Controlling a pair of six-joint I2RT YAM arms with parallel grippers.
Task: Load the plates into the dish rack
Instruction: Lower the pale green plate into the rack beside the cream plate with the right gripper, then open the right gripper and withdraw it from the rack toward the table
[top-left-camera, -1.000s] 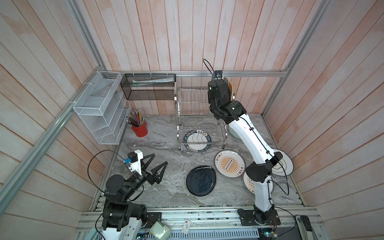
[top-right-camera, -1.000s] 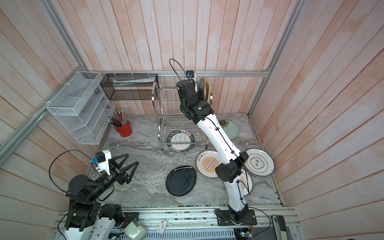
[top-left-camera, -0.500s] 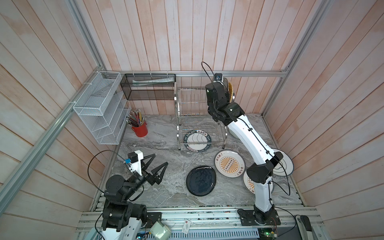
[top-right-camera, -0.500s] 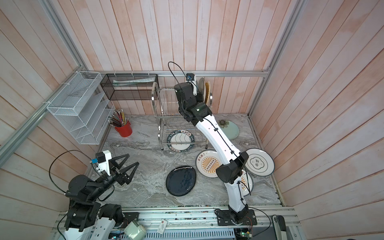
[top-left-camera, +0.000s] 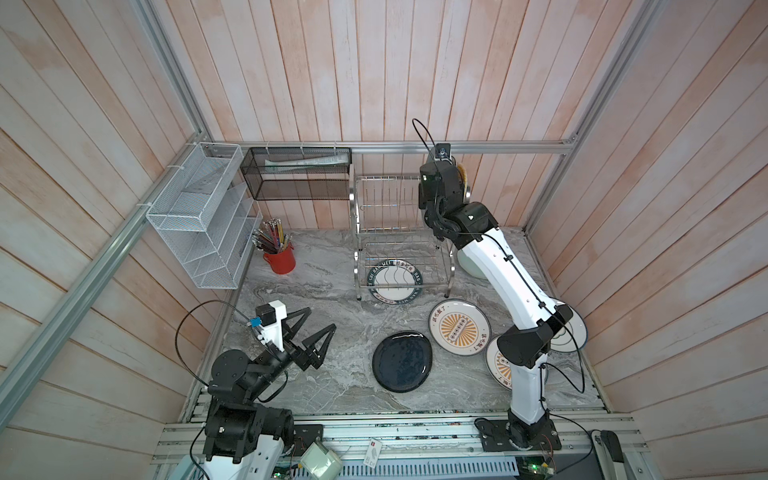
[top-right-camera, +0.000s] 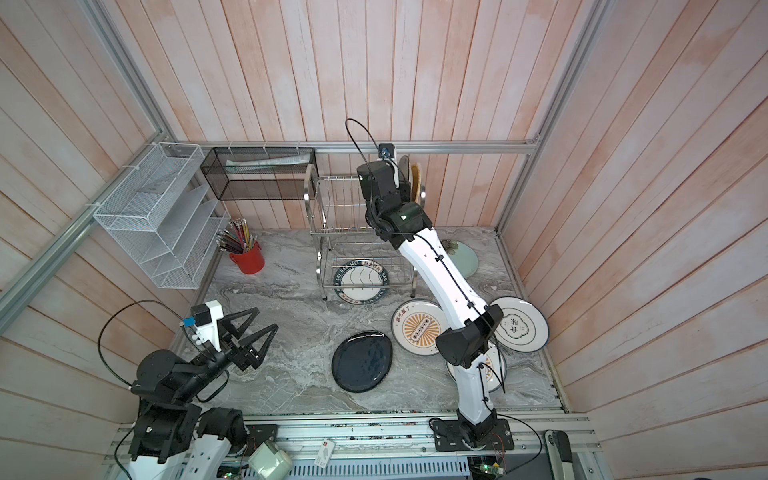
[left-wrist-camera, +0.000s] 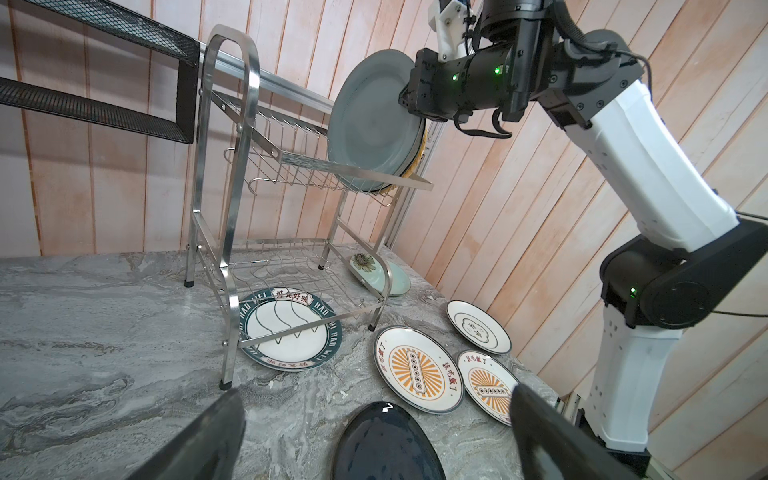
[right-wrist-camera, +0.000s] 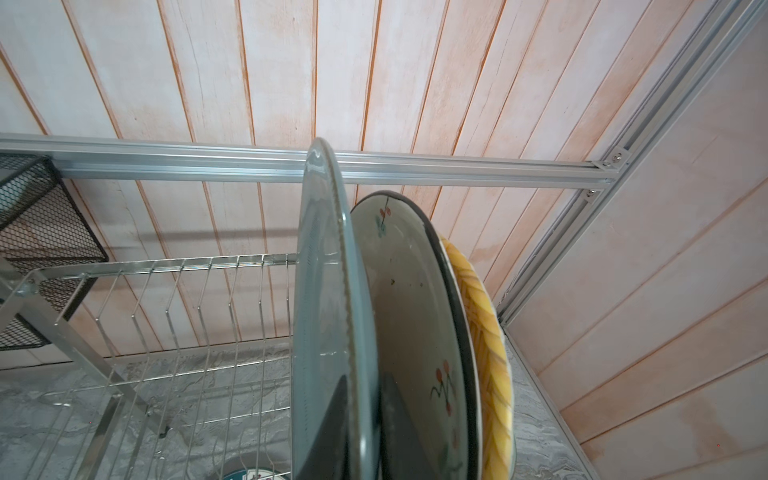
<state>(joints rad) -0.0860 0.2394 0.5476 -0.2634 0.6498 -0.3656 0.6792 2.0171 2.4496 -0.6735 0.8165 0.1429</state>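
- 3 plates are stood on edge in the rack's upper tier: grey plate, cream plate, yellow plate.
- 6 are seen flat on the table: lettered plate under the lower tier, black plate, 2 sunburst plates, ring plate, mint plate.
- About a third is judged done.
- Right gripper is set astride the grey plate's rim, jaws narrow, 1 finger at each face. Whether the rim is pinched cannot be told.
- Left gripper is held wide and empty, high over the table. The black plate is nearest, but apart.
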